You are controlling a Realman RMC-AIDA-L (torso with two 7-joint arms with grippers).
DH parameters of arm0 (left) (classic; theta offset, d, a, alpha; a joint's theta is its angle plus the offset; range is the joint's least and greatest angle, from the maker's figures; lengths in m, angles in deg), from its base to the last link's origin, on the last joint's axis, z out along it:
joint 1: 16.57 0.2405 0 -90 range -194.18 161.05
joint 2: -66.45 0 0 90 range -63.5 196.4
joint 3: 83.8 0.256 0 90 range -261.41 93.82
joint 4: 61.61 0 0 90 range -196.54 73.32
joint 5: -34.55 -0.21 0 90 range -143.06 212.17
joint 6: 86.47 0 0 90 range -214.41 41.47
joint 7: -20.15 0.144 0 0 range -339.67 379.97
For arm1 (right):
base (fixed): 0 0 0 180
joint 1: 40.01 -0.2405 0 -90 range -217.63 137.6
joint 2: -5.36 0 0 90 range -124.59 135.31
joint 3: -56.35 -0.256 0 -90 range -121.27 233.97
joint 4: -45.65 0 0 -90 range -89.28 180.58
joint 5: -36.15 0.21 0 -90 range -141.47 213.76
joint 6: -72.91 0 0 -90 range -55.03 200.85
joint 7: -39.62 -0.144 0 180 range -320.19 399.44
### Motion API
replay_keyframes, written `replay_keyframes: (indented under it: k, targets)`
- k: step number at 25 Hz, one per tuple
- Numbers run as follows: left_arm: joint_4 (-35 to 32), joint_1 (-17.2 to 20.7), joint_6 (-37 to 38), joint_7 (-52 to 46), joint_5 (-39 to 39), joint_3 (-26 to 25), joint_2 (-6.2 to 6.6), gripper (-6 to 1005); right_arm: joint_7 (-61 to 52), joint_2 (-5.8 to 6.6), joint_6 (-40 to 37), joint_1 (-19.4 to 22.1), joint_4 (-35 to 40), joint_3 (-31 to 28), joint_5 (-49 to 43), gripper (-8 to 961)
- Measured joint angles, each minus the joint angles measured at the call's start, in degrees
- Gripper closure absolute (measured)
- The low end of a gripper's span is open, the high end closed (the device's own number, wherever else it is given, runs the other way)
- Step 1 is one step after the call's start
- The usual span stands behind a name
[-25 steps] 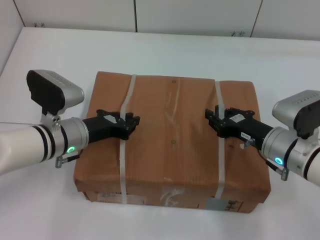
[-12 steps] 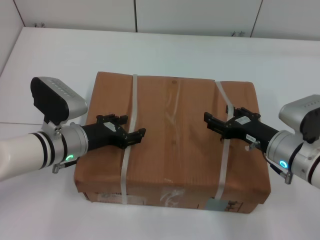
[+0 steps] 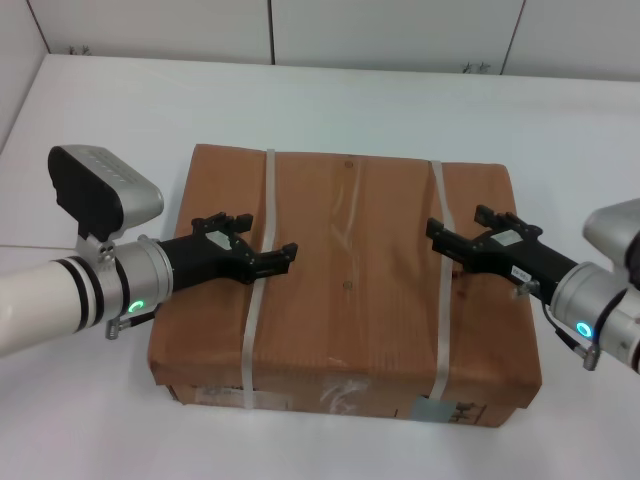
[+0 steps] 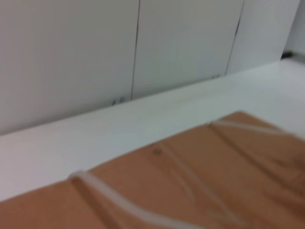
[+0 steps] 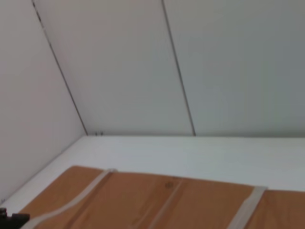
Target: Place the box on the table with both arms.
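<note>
Plain white smooth worktop: wide, carries all items.

Large flat brown cardboard box: lies flat at worktop centre, labelled side towards 6 o'clock; clear tape runs down its middle.

Two white plastic straps: left strap and right strap, running 12 to 6 o'clock.

Left black two-finger gripper: over the left strap, fingers spread.

Right black two-finger gripper: at the right strap, fingers spread.
</note>
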Motion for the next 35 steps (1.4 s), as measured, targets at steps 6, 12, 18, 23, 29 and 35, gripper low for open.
replay_keyframes:
  k: [6, 12, 18, 23, 29, 35]
  targets:
    - [-3.6, 2.7, 6.1, -0.3, 0.6, -0.9, 0.42, 145, -0.2, 0.10, -9.1, 2.8, 3.3, -1.8, -0.1, 73]
    - [-10.2, 7.8, 16.6, -0.5, 0.5, -2.3, 1.74, 143, -2.5, 0.49, -25.8, 5.0, 10.7, 1.3, -2.3, 74]
    - [-10.5, 7.6, 35.2, -3.4, -1.0, -1.6, 6.36, 143, -12.7, 0.77, -42.9, 3.2, 24.1, 14.4, -7.6, 76]
    - [-10.1, 6.4, 46.4, -5.6, -4.4, -1.7, 9.62, 146, -14.6, 0.79, -51.1, 1.8, 27.6, 20.6, -7.5, 76]
    - [-9.9, 5.5, 48.5, -5.6, -6.1, -1.9, 9.65, 147, -14.2, 0.79, -52.9, 1.7, 27.8, 20.7, -7.5, 76]
    - [-9.7, 5.5, 47.5, -5.6, -6.2, -2.1, 9.24, 147, -13.4, 0.61, -52.5, 1.8, 27.9, 20.5, -5.9, 76]
